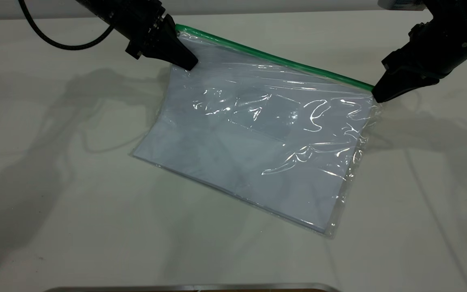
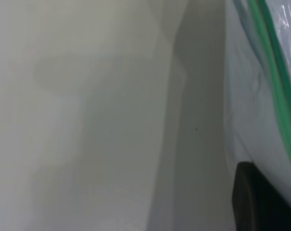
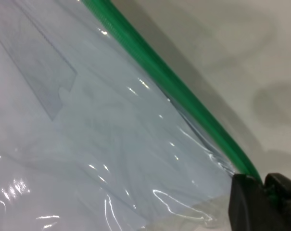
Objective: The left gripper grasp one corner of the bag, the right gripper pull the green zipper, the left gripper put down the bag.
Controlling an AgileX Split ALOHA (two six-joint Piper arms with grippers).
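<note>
The bag (image 1: 253, 138) is a clear pouch with white sheets inside; its far edge is lifted and its near edge rests on the table. The green zipper (image 1: 274, 56) runs along the raised far edge. My left gripper (image 1: 187, 63) is shut on the bag's far left corner, beside the zipper's end. My right gripper (image 1: 377, 94) is shut on the green zipper's right end; the slider tab is hidden between its jaws. In the right wrist view the green zipper (image 3: 174, 86) runs into the right gripper (image 3: 263, 185). In the left wrist view the green zipper (image 2: 275, 82) passes one black finger (image 2: 253, 202).
The white table (image 1: 55, 182) surrounds the bag. A metal edge (image 1: 193, 288) lies along the near border. A black cable (image 1: 55, 38) loops behind the left arm.
</note>
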